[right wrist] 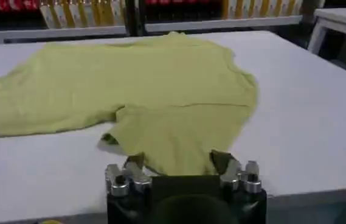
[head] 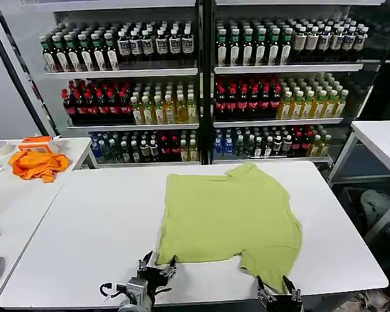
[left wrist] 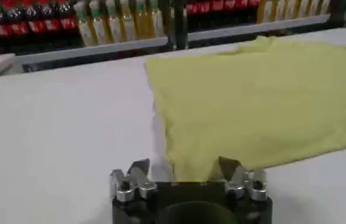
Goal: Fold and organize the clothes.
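The T-shirt (head: pixel 229 220) lay flat at centre frame on the counter (head: pixel 91 234). Left pincer (head: pixel 157 267) and right pincer (head: pixel 277 286), both spread open at the lower edge, should each pinch one hem corner together, then lift evenly.

One T-shirt (head: pixel 227 218), one orange cloth heap (head: pixel 38 164), two hands: left (head: pixel 157 265), right (head: pixel 277 286).

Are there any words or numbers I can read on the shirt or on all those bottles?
No text here can be read.
T-shirt: the side facing up is plain yellow-green, with no words or print on it.
Bottles on the shelves: they carry red, white and blue labels, but the lettering is too small and blurred to read.
White table: no writing or signs.
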`<control>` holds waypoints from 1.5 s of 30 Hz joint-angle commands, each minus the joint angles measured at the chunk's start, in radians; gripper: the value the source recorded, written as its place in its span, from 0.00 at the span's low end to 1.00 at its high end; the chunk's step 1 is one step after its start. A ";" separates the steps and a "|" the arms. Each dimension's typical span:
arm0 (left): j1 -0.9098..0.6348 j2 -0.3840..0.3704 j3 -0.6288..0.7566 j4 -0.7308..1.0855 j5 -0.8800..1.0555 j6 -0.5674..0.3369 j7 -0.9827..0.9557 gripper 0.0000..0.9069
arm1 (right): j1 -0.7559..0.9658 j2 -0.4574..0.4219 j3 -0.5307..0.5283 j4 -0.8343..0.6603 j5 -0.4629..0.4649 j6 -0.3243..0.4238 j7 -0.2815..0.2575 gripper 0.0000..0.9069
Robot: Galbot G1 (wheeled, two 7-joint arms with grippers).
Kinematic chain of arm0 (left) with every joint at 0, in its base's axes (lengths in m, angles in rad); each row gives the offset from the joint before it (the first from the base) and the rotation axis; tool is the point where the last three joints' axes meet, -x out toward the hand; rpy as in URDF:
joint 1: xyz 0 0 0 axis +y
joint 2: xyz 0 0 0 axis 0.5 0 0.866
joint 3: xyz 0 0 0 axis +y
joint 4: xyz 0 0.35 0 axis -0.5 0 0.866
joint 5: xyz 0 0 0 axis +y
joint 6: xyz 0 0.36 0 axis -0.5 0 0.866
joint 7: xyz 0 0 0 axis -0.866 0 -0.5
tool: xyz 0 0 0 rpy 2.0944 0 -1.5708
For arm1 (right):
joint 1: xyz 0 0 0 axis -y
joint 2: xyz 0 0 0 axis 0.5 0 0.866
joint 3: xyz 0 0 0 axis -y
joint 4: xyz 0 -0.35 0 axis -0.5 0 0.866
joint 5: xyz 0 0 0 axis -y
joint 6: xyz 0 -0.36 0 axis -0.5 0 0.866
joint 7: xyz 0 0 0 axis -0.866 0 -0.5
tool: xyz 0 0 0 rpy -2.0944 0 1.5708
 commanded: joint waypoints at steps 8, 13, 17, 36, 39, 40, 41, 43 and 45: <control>-0.011 0.005 0.000 0.027 -0.042 0.032 0.005 0.02 | -0.010 0.001 -0.006 0.012 0.030 -0.007 0.005 0.00; 0.004 0.010 -0.003 -0.010 -0.047 0.024 0.012 0.02 | -0.015 -0.008 0.005 0.038 0.028 0.000 0.002 0.00; 0.038 0.019 -0.007 -0.073 -0.047 0.013 0.014 0.02 | -0.039 -0.018 0.016 0.086 0.028 0.000 -0.002 0.00; 0.068 0.107 -0.082 -0.274 -0.108 0.004 0.030 0.02 | 0.035 -0.129 0.159 0.210 0.104 -0.020 -0.017 0.00; 0.014 0.121 -0.078 -0.218 -0.121 0.004 0.036 0.02 | 0.136 -0.185 0.169 0.150 0.160 -0.044 -0.013 0.00; 0.002 0.122 -0.073 -0.206 -0.122 0.004 0.037 0.02 | 0.168 -0.202 0.166 0.132 0.169 -0.047 -0.014 0.00; -0.017 0.127 -0.064 -0.181 -0.122 0.001 0.040 0.02 | 0.187 -0.214 0.163 0.108 0.178 -0.048 -0.013 0.00; -0.050 0.132 -0.054 -0.149 -0.122 -0.002 0.041 0.02 | 0.233 -0.239 0.154 0.071 0.195 -0.056 -0.013 0.00; -0.088 0.133 -0.043 -0.121 -0.124 -0.003 0.041 0.02 | 0.274 -0.260 0.141 0.039 0.203 -0.060 -0.013 0.00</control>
